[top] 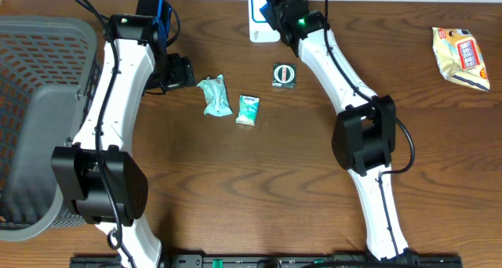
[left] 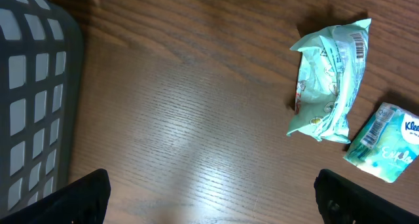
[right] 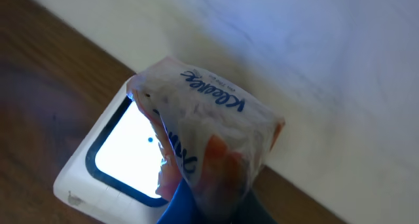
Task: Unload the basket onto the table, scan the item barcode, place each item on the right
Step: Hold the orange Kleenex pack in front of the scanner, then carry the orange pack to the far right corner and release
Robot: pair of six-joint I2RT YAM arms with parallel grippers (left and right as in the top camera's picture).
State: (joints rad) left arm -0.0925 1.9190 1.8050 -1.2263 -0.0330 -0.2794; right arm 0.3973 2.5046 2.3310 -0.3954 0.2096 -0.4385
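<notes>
Brown wood-grain tabletop (top: 259, 197) fills the overhead view, and we take the white scanner (top: 256, 27), which sits at its far edge against a pale wall (right: 327, 47), as our landmark. Right over the scanner's lit window we see the right end effector (right: 216, 211) clamped shut on a tissue pack (right: 209, 126). It is a soft, translucent packet with "Kleenex" printed along its upper side and an orange patch lower down. The pack hangs tilted over the glowing glass; we cannot tell whether it touches the glass, and we make out no barcode on the faces that show. Just to the near right of the scanner lies a small dark box (top: 285, 74) with a pale ring on its top. On the near left of the scanner lies a crumpled teal packet (top: 212, 95), its barcode strip facing up in the left wrist view, and just beside it a teal pocket pack (top: 248, 110). The left end effector (left: 213, 207) has its fingers spread wide, holding nothing, over bare wood farther left of the scanner than the teal packet. Far to the left of the scanner stands a grey slotted basket (top: 39, 72). Far to its right lies a yellowish snack bag (top: 461, 56).
</notes>
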